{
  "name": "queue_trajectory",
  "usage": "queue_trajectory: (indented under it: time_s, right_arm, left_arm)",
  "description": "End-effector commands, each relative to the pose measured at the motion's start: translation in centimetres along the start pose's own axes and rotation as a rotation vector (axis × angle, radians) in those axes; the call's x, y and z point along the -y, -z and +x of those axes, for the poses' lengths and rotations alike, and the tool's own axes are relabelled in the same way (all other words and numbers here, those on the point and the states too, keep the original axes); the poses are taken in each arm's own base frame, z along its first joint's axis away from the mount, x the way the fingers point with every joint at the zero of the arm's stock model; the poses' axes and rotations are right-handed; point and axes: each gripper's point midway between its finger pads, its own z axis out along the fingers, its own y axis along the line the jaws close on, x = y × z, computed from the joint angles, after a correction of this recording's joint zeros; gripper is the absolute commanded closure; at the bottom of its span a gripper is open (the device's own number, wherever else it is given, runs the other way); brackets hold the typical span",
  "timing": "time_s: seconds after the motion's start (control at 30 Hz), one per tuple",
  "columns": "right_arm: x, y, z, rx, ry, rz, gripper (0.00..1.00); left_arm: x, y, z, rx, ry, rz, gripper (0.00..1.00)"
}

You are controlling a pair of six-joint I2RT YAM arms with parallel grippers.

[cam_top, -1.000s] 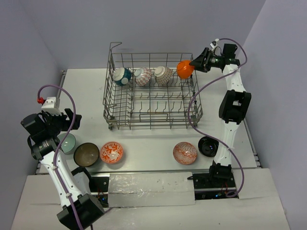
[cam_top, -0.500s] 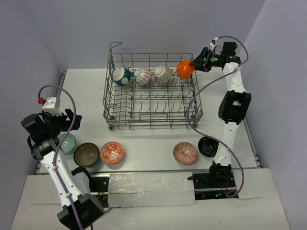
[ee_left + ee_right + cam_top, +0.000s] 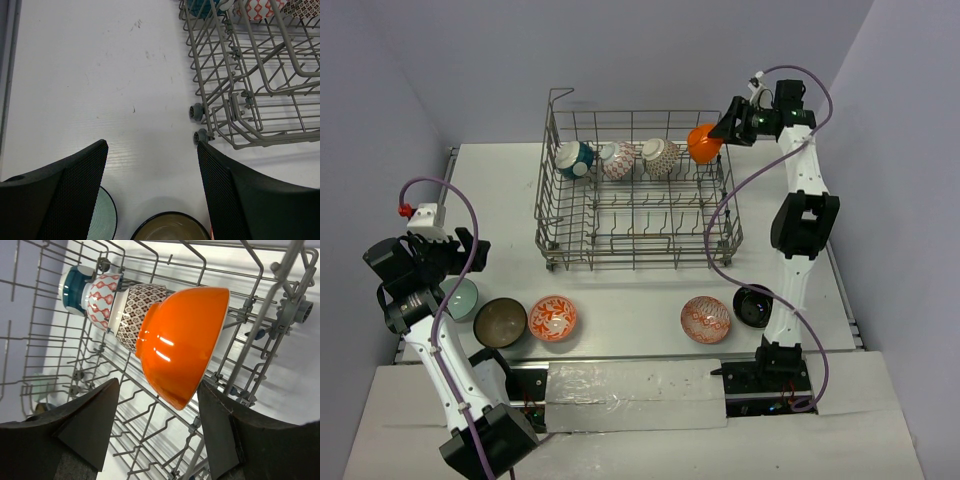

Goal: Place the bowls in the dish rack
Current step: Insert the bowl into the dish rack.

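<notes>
Jaws apart on R gripper (image 3: 157,387); orange bowl (image 3: 182,335) glossy, plain.

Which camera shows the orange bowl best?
The right wrist view: the orange bowl fills it, standing on edge in the dish rack. The top view shows it small; the left wrist view misses it.
</notes>
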Motion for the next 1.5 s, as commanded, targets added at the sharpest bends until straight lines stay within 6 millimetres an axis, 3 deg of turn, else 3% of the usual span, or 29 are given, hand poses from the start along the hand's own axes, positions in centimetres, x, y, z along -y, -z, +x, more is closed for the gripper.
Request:
queue_trajectory:
  time_s: [0.0,0.3,0.9,1.47]
  right_arm:
    - [-4.9,1.9,-1.9,0.04,0.136,0.012,0.29]
    - [-3.5,2.8,-1.2,0.03,0.156,0.126,0.28]
    - [-1.3,2.7,0.1,-0.001,0.121,0.139,0.28]
    - [-1.2,4.4,-0.3,0.015,0.137,0.165,0.28]
  left_arm:
    - [0.5,0.2,-0.4,0.02,-0.03,0.025,0.22]
    - [0.4,0.3,-0.5,0.023,-0.031,0.022,0.22]
    - [0.3,0.3,-0.3,0.019,-0.026,0.022,0.22]
    - [0.3,0.4,-0.3,0.019,-0.024,0.024,0.23]
